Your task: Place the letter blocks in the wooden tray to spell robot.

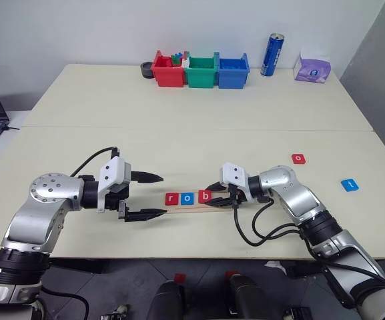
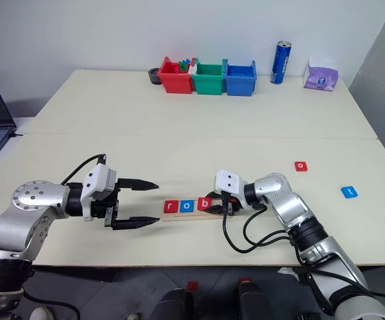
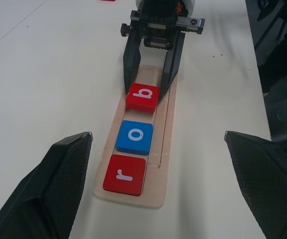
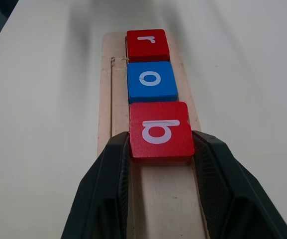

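My right gripper (image 4: pixel 160 149) is clamped on the red b (image 4: pixel 160 130), one finger on each side edge, and the tile sits over the tray (image 3: pixel 166 124) right behind the blue o (image 3: pixel 135 136) and the red r (image 3: pixel 125 174). Those two already lie in the groove at the tray's far end from my right hand, with a small gap between them. The b looks nearly seated but I judge it slightly off line, its edge close to the o without being squarely flush.

To finish this step well, I should press the b flat into the groove, nudge it along until it meets the o, and only then spread the fingers. They straddle the tray's width, so opening should be small and slow, or a fingertip may drag the tile sideways or shove the light tray across the table (image 1: pixel 199 113). Lifting straight back along the tray is safer than swinging out.

My left gripper (image 1: pixel 144 195) hangs with fingers wide apart, empty, just past the r end of the tray; it could steady that end if the tray slides.

Two tiles remain loose on the table to my right: a red o (image 1: pixel 299 159) and, farther out, a blue t (image 1: pixel 349 185), well apart from the tray.
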`<state>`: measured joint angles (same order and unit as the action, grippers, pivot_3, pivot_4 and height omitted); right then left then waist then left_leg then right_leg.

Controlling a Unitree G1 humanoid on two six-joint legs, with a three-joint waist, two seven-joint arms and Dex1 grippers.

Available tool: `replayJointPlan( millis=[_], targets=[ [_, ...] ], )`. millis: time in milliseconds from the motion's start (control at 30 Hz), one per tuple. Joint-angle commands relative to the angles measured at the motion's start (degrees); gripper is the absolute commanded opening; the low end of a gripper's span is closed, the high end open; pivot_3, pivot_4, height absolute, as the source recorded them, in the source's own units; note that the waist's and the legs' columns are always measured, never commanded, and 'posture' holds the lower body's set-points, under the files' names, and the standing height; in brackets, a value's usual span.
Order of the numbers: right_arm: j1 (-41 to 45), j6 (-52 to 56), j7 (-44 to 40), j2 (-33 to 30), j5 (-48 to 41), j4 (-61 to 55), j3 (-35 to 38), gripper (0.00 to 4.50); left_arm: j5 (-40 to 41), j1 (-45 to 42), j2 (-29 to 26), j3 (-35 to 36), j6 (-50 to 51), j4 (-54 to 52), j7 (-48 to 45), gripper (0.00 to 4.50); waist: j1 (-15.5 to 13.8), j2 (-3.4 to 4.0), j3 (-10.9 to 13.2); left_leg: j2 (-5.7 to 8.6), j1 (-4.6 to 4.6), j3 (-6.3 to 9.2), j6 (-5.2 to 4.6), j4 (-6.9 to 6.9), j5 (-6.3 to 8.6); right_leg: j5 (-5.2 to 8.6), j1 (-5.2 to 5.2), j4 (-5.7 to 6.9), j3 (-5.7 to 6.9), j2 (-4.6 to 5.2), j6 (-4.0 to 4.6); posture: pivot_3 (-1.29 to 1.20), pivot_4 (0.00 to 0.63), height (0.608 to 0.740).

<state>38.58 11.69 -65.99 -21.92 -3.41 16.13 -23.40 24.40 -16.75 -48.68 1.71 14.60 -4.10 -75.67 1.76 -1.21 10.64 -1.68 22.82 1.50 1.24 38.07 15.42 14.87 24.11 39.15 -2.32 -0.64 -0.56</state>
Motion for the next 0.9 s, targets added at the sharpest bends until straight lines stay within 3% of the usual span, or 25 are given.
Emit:
replayJointPlan(
  millis=[33, 900],
  targets=[
    [0.75, -0.99, -0.4, 0.52, 0.03, -0.37, 0.44, 1.47, 0.64, 0.06, -0.56, 1.13, -0.33, -1.82, 0.06, 4.5, 0.0, 0.0, 0.0, 0.0, 0.0, 0.0, 0.0, 0.0, 0.0, 0.0, 0.0, 0.0, 0.0, 0.0, 0.0, 0.0, 0.15, 0.74],
    [1.79, -2.15, 0.06, 2.72, 1.23, 2.43, 0.83, 1.47, 0.54, 0.68, -1.19, 1.43, -0.74, -1.71, -0.5, 4.5, 0.02, 0.0, 0.0, 0.0, 0.0, 0.0, 0.0, 0.0, 0.0, 0.0, 0.0, 0.01, 0.0, 0.0, 0.0, 0.0, 0.15, 0.74]
  ],
)
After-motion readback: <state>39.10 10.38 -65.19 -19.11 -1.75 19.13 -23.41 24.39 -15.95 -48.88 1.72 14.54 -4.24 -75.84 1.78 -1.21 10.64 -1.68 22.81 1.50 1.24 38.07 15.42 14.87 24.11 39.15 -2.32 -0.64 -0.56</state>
